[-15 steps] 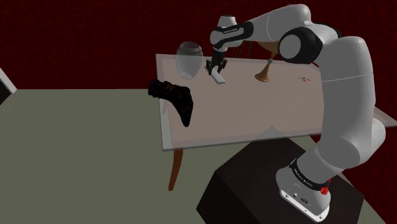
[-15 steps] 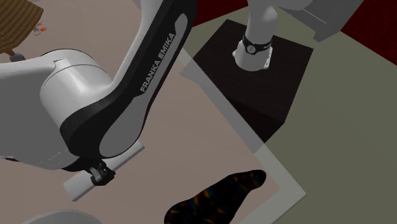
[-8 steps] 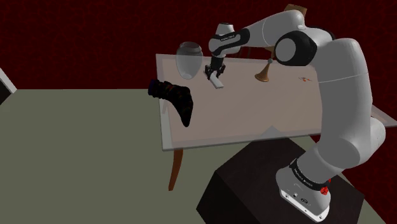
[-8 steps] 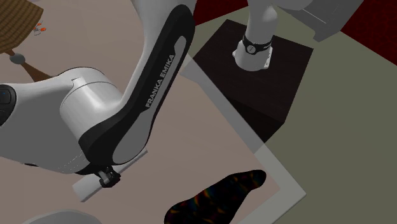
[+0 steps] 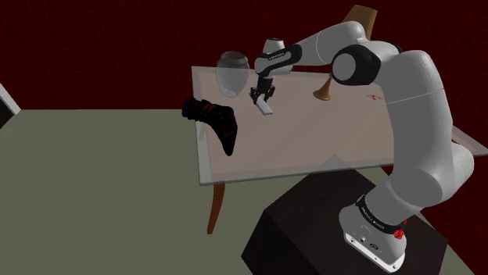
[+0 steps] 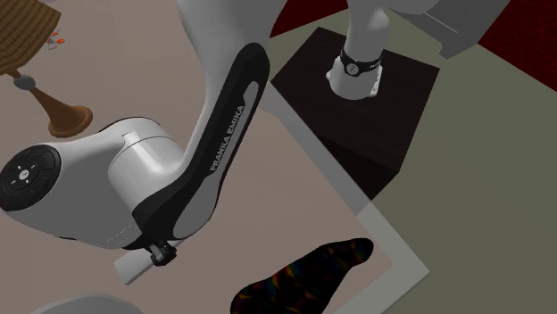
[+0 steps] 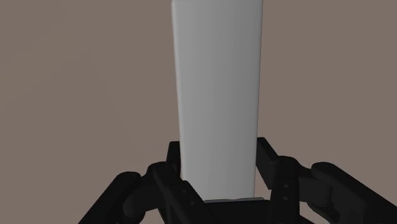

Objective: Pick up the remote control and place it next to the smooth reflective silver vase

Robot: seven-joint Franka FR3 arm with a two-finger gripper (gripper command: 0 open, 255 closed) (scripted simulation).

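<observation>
The arm stretches long over the counter, wrist bent down, and the claw clamps both long sides of the remote control, which juts out from between its fingers. I cannot tell whether the remote touches the counter. It is a plain pale-grey flat slab, and the rounded, glossy silver vase stands just beside the claw.

The brownish bench with its pale border is carrying a rounded grey vase at its far corner. A brown horn-shaped piece is standing flared end down, and a black shoe-like thing is overhanging the edge at the shoulder view's left.
</observation>
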